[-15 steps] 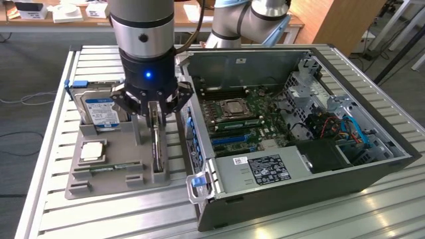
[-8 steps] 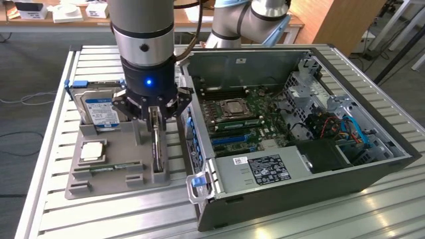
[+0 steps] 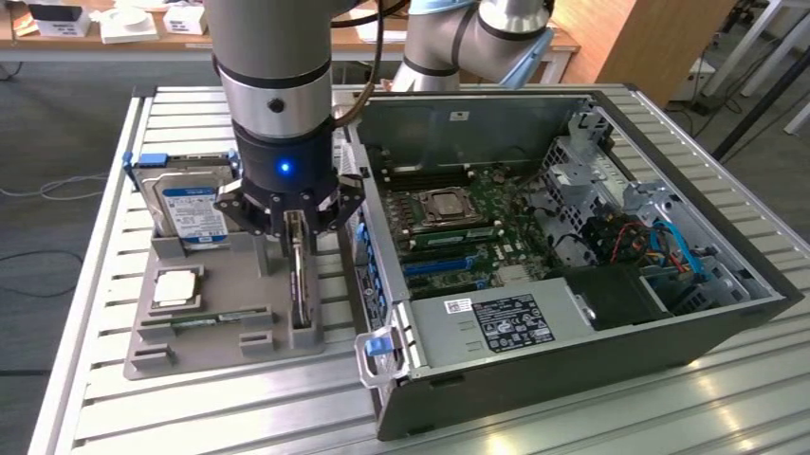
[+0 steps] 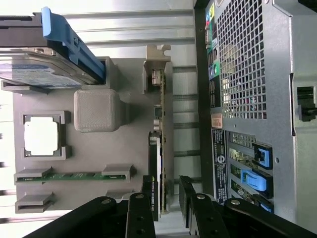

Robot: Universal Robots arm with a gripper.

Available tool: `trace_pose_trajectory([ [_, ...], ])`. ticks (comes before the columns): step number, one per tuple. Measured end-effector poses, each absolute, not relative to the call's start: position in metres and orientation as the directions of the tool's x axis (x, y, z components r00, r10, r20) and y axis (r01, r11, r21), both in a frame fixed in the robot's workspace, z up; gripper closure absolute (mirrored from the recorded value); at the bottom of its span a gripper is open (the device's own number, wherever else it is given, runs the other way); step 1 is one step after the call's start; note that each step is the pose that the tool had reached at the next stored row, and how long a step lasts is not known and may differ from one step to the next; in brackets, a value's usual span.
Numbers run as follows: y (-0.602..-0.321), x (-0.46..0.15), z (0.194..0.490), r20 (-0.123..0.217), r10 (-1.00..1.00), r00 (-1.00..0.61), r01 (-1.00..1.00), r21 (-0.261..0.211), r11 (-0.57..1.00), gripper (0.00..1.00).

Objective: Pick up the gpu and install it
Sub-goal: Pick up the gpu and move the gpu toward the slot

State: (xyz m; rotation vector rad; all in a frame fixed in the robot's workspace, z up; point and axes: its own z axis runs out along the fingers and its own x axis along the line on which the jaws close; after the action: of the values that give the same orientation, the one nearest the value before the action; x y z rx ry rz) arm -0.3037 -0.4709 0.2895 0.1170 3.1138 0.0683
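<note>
the gripper (image 3: 295,226) has its jaws apart straddling the gpu (image 3: 300,284), on edge in the gray holder (image 3: 190,343); light, stiff, fragile card imo, so pinch its top edge

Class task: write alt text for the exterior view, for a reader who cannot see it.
A robot arm's open end effector straddles the gpu, which stands on edge in a grey parts holder. A hard drive stands in the holder too, and an open computer case sits at the exterior view's right.
</note>
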Motion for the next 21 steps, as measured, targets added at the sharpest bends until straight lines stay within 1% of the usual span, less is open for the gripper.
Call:
trace_pose_trajectory([
  [6,-0.471,-0.304,0.289,-0.023,0.076,-0.997,0.074,0.045,0.996,0.63],
  [7,-0.471,-0.304,0.289,-0.023,0.076,-0.997,0.074,0.045,0.996,0.57],
  [21,-0.471,-0.304,0.266,-0.023,0.078,-0.997,0.077,0.045,0.996,0.57],
])
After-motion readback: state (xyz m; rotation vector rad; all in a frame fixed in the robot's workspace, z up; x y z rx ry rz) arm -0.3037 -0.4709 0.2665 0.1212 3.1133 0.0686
